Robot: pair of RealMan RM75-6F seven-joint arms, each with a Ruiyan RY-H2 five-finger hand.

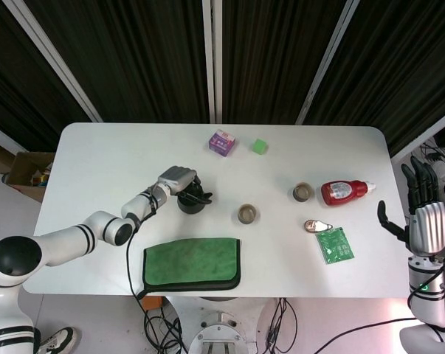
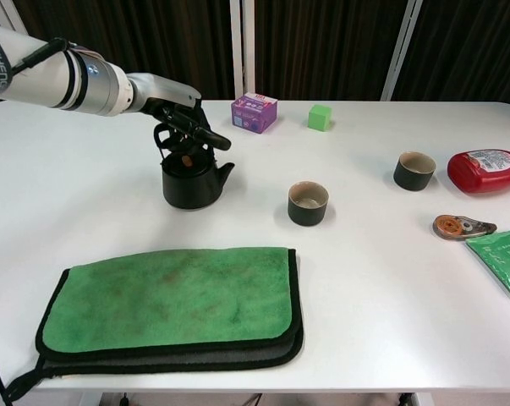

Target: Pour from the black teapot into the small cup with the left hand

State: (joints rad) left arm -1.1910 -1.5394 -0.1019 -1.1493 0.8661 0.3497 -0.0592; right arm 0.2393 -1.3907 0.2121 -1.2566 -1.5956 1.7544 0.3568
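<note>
The black teapot stands on the white table, left of centre, with its spout towards a small dark cup. A second small cup sits further right. My left hand is over the pot's lid and its fingers curl around the arched handle, gripping it. My right hand is upright with its fingers spread, off the table's right edge, holding nothing.
A folded green cloth lies at the front left. A purple box and a green cube are at the back. A red bottle, a tape dispenser and a green packet lie at the right.
</note>
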